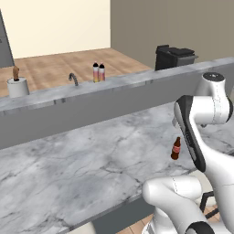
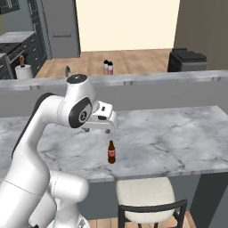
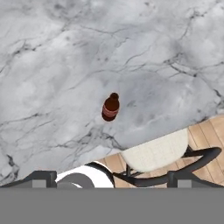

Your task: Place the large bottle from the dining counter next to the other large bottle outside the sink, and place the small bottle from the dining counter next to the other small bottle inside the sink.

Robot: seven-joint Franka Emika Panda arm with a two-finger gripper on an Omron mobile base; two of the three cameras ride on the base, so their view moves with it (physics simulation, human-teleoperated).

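Note:
The small bottle (image 2: pixel 111 152) (image 1: pixel 176 148) (image 3: pixel 110 107) is dark brown with a red label. It stands upright near the front edge of the dining counter (image 2: pixel 178 133). My gripper (image 2: pixel 95 130) hangs open above the counter, a little left of and higher than this bottle, with nothing between its fingers. Two large bottles (image 1: pixel 98 72) (image 2: pixel 108 67) stand side by side on the far counter, right of the faucet (image 1: pixel 73 78). The sink's basin and the other small bottle are hidden behind the raised ledge.
A cushioned stool (image 2: pixel 144 193) (image 3: pixel 155 151) stands below the counter's front edge, close under the bottle. A paper towel roll (image 1: pixel 17 86) sits at the far left of the back counter. A black bin (image 1: pixel 176 57) stands on the floor beyond.

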